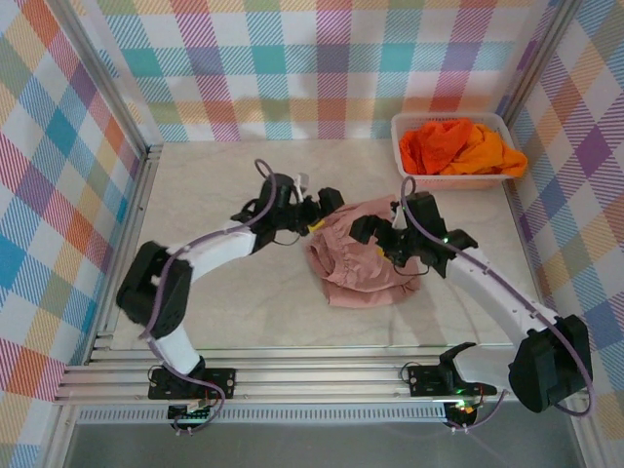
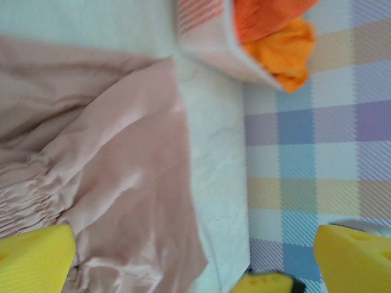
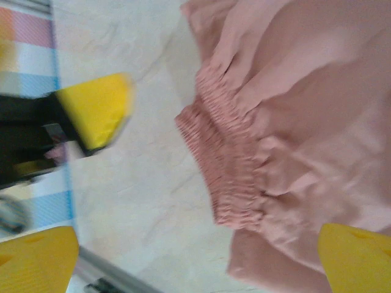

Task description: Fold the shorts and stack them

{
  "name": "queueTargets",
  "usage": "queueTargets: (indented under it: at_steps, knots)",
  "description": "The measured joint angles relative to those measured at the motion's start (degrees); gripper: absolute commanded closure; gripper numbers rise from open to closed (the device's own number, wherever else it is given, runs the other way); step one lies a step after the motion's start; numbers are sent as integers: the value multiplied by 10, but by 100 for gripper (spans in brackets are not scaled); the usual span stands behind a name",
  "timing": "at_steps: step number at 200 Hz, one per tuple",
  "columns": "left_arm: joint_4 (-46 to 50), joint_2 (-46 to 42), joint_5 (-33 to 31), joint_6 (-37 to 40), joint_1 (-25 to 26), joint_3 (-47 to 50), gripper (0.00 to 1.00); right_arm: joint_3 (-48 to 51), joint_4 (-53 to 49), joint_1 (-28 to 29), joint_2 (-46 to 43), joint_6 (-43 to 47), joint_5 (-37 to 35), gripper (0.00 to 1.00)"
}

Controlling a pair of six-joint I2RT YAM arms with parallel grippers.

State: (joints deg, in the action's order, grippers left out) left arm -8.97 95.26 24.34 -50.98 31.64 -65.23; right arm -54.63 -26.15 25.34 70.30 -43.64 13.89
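The top external camera sits high above and behind the two arm bases, looking down and forward across the whole desk [image 1: 244, 312] to the checked back wall [image 1: 331, 68]. The left wrist camera hangs close over the pink shorts [image 2: 122, 183], looking out between its own jaws toward the white basket [image 2: 201, 30] and a checked wall. The right wrist camera is nearer still and blurred, looking down between its jaws at the gathered waistband [image 3: 232, 165] and bare desk beside it. All three views share the pink shorts; the overhead and left wrist views also share the basket.
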Motion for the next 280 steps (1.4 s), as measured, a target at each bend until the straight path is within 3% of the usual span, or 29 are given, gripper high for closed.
queueTargets:
  at_steps: [26,67,99,133,169,186,280]
  knots:
    - [72,-96,-30,45,-50,-2,0,-95,-85,43,67,57,-88,5]
    - [195,-197,-71,116,-142,22,0,-280,-192,149,268,117,-199,11]
    - [262,-250,-86,143,-186,72,0,-387,-240,186,416,139,-224,24]
    - [299,-283,-87,153,-202,110,0,-430,-269,188,512,145,-233,38]
    - [301,-291,-88,155,-203,126,0,-434,-282,174,544,147,-243,61]
    - [300,-291,-88,155,-203,132,0,-414,-275,155,534,146,-240,67]
    - [296,-291,-84,155,-203,157,0,-235,-267,-59,422,236,-268,68]
